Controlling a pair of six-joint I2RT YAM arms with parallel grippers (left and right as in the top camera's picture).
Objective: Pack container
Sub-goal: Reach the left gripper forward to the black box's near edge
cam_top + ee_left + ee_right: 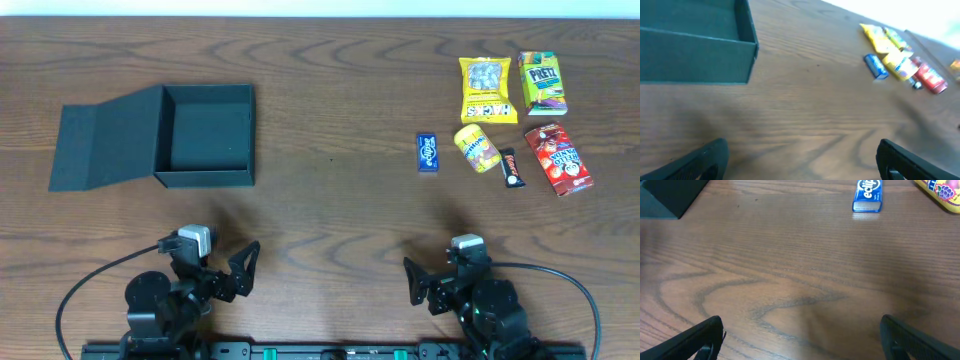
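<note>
The black container stands open at the left of the table, its flap lid lying flat to its left; it looks empty. It also shows in the left wrist view and as a corner in the right wrist view. Snack packs lie at the far right: a yellow bag, a green box, a blue gum pack, a small yellow pack, a dark bar and a red box. My left gripper and right gripper are open and empty near the front edge.
Bare wood table lies between the container and the snacks. The blue gum pack is the nearest snack to my right gripper. Cables trail from both arm bases at the front edge.
</note>
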